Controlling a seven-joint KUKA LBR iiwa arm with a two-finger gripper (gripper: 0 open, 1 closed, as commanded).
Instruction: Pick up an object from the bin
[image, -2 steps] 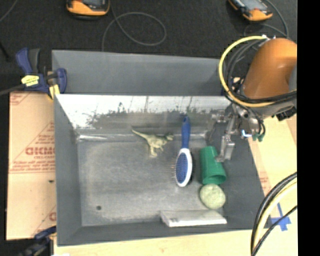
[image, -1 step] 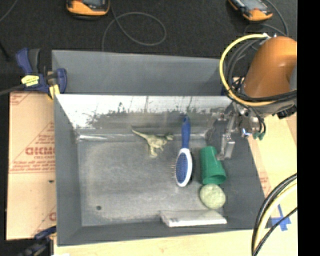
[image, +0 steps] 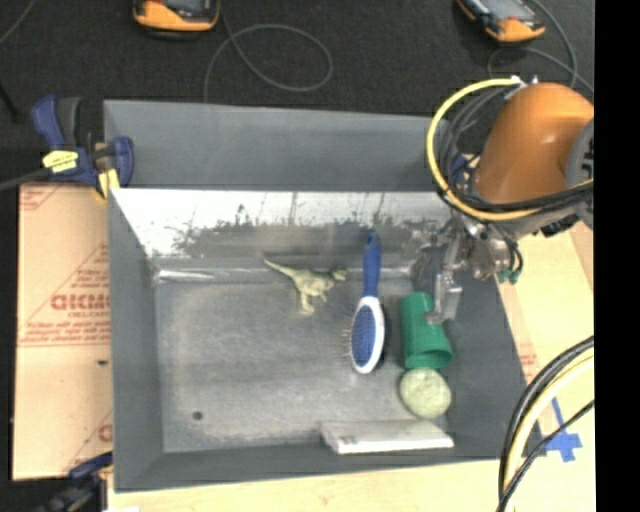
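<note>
One claw (image: 446, 296) at the bin's (image: 232, 372) three o'clock, over a green cup (image: 424, 338), blue brush (image: 367, 335) at the cup's nine o'clock, how far the claw is open cannot be told.

Gripper (image: 446, 298) over green cup (image: 424, 342), rt side of bin (image: 300, 150), w/ blue brush (image: 367, 335) just beside.

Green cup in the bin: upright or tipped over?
Tipped over. The green cup lies on its side, its wall facing up, rim end toward the pale ball.
</note>
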